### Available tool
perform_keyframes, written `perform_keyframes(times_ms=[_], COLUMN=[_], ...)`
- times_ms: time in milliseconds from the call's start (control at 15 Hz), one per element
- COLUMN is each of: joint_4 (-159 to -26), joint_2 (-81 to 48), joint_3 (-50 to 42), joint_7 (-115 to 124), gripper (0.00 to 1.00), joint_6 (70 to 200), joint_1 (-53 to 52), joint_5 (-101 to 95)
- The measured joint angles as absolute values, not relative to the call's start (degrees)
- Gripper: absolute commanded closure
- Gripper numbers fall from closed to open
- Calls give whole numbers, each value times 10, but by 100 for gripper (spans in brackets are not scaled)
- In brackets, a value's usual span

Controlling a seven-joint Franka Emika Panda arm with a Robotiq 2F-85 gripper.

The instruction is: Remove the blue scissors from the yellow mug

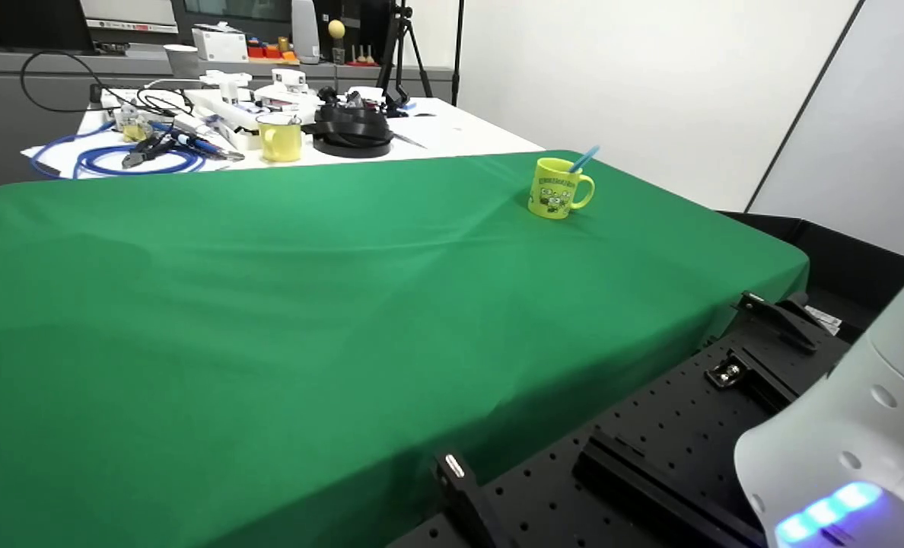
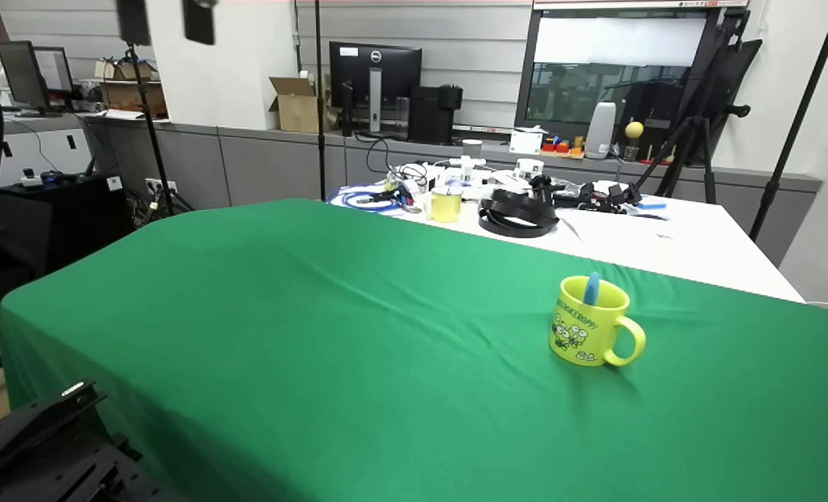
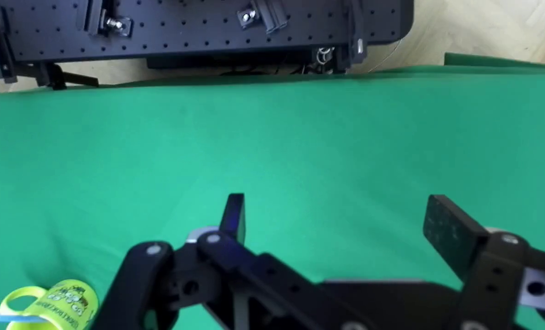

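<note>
The bright yellow-green mug (image 1: 549, 190) stands upright on the green cloth, also in an exterior view (image 2: 573, 329) and at the lower left of the wrist view (image 3: 70, 303). The blue scissors (image 1: 584, 158) lean in the mug, with light-blue handles above the rim; they also show in an exterior view (image 2: 592, 289) and the wrist view (image 3: 19, 318). The blades are hidden inside the mug. My gripper (image 3: 334, 217) is open and empty above the cloth, apart from the mug. Two dark shapes at the top of an exterior view look like its fingertips (image 2: 166, 21).
A green cloth (image 1: 292, 304) covers the table. A white table behind holds a paler yellow mug (image 1: 281, 141), blue cables, tools and a black strap roll (image 1: 351, 131). A black perforated base plate (image 3: 185, 32) lies along the table's near edge.
</note>
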State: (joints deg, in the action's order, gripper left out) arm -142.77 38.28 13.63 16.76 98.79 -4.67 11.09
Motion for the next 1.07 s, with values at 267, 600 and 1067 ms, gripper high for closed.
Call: perform_keyframes(times_ms=[267,600,1067], joint_4=[-1366,-1259,-1137], joint_2=[272,137,23], joint_3=[95,41,5], joint_7=[80,-81,-315], gripper=[0,0,0], joint_6=[1011,972,909], joint_1=[-10,-7,-7], joint_5=[33,-66,-175])
